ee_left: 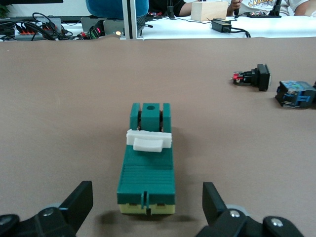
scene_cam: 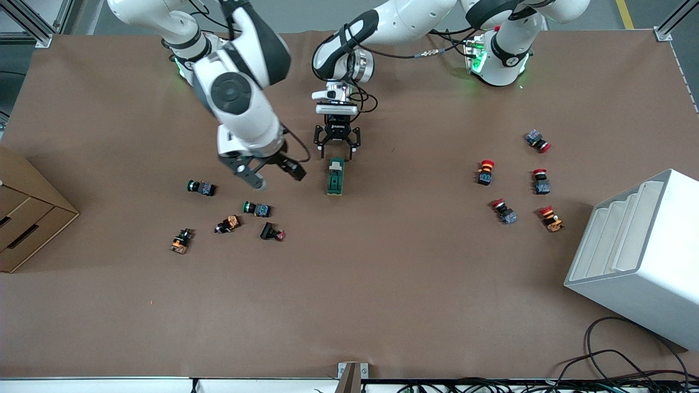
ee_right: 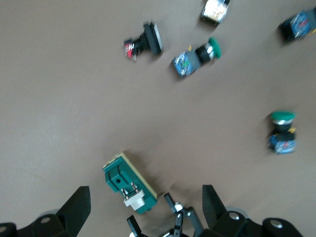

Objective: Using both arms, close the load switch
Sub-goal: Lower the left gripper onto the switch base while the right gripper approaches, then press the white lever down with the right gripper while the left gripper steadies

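Observation:
The load switch (scene_cam: 335, 176) is a dark green block with a white lever, lying flat at mid-table. In the left wrist view the load switch (ee_left: 148, 163) points lengthwise away, with its white lever (ee_left: 149, 140) raised across the top. My left gripper (scene_cam: 337, 148) is open and hangs low over the switch's end farther from the front camera, one finger (ee_left: 80, 198) on each side, not touching. My right gripper (scene_cam: 271, 176) is open and empty over bare table beside the switch, toward the right arm's end. The right wrist view shows the load switch (ee_right: 129, 182) between its fingers, far below.
Several green, orange and black push-buttons (scene_cam: 256, 208) lie near the right gripper, nearer the front camera. Several red push-buttons (scene_cam: 485, 172) lie toward the left arm's end. A cardboard box (scene_cam: 27, 213) and a white bin (scene_cam: 639, 256) stand at the table's ends.

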You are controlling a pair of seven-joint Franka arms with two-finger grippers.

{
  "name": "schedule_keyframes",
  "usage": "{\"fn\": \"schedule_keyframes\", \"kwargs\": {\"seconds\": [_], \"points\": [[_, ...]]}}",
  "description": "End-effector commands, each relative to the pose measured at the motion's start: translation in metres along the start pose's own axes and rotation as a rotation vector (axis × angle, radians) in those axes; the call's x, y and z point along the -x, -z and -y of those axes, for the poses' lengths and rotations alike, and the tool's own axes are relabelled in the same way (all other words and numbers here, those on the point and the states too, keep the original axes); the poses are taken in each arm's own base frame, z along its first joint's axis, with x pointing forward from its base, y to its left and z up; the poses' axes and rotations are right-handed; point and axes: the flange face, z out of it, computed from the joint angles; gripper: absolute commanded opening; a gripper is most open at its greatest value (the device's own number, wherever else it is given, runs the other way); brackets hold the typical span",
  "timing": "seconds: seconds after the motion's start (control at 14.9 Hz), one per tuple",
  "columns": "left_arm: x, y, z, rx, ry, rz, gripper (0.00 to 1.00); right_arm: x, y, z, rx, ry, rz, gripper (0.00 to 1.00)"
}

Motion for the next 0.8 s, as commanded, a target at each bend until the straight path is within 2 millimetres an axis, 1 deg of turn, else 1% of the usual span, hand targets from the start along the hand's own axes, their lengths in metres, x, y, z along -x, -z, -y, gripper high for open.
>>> {"fn": "schedule_keyframes", "kwargs": {"seconds": [0.0,0.13,0.27,0.54,0.74], "points": [[0.003,0.000,0.002,0.008,0.010,-0.026,0.98,0.034,-0.036,-0.002,-0.015,-0.043,-0.009,1.00],[0.003,0.001,0.001,0.010,0.018,-0.027,0.98,0.062,-0.072,0.010,-0.012,-0.056,-0.014,1.00],[0.010,0.004,0.000,0.016,0.010,-0.021,0.98,0.082,-0.100,0.018,-0.026,-0.088,-0.020,1.00],[0.032,0.010,0.003,0.015,0.012,-0.025,0.98,0.107,-0.137,0.025,-0.038,-0.077,-0.027,1.00],[0.036,0.016,0.000,0.027,0.036,-0.029,0.98,0.115,-0.158,0.029,-0.073,-0.064,-0.033,1.00]]}}
